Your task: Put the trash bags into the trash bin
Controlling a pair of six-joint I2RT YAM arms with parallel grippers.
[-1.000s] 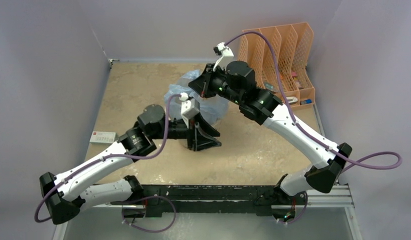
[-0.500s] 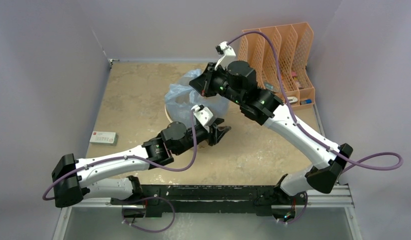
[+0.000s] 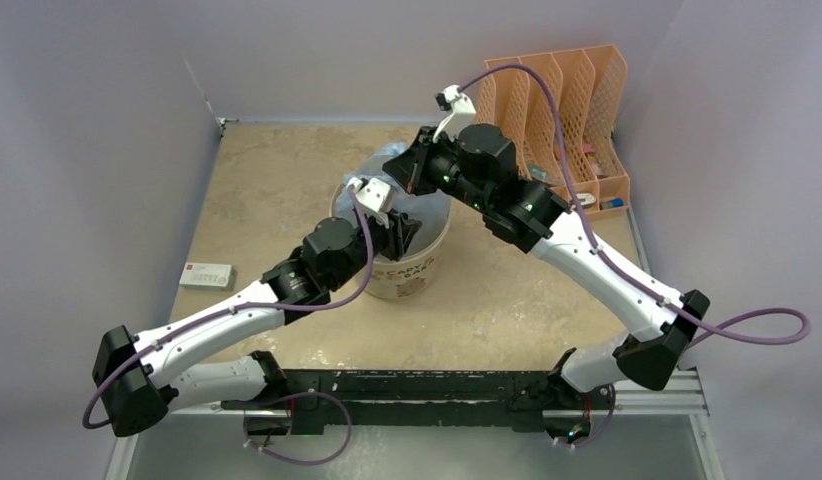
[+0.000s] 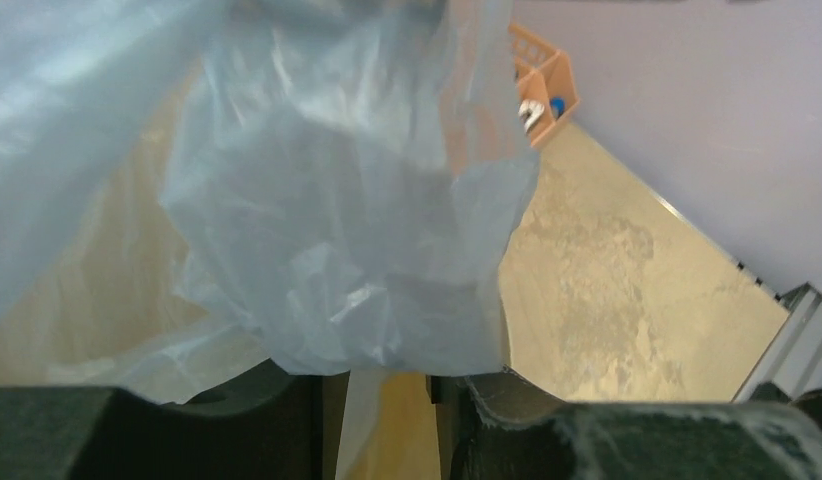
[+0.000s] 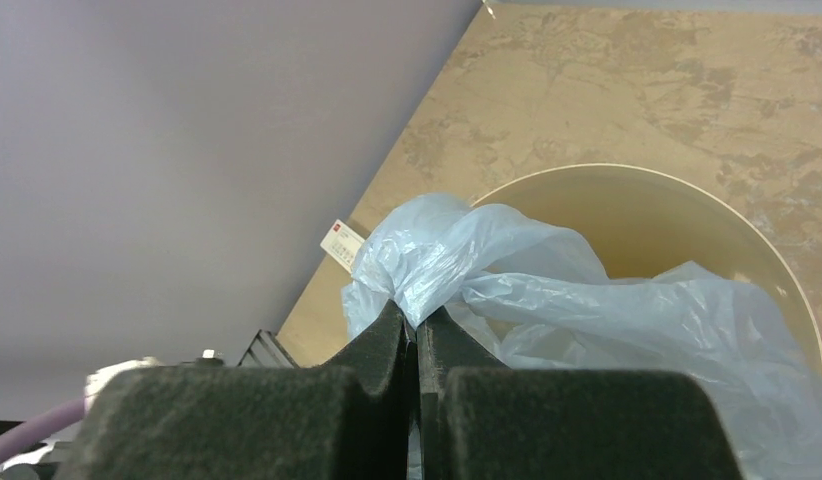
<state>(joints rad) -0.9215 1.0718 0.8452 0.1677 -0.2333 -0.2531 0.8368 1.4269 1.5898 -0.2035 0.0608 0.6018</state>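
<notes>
Tan speckled table point(image 3: 267, 180). Orange mesh organizer point(image 3: 567, 110) stands at the far right. Cream bin point(image 3: 427, 262) is mid-table, upright. Pale-blue bag point(image 4: 337, 230) is draped over the bin mouth, part inside, part bunched above the rim. Right fingers point(image 5: 377, 345) are pressed together, pinching a bunched fold of bag above the bin. Left fingers point(image 4: 137, 430) are part spread at the bin's near-left rim, bag film hanging in the gap. Small white box point(image 3: 207, 275) lies by the left edge.
</notes>
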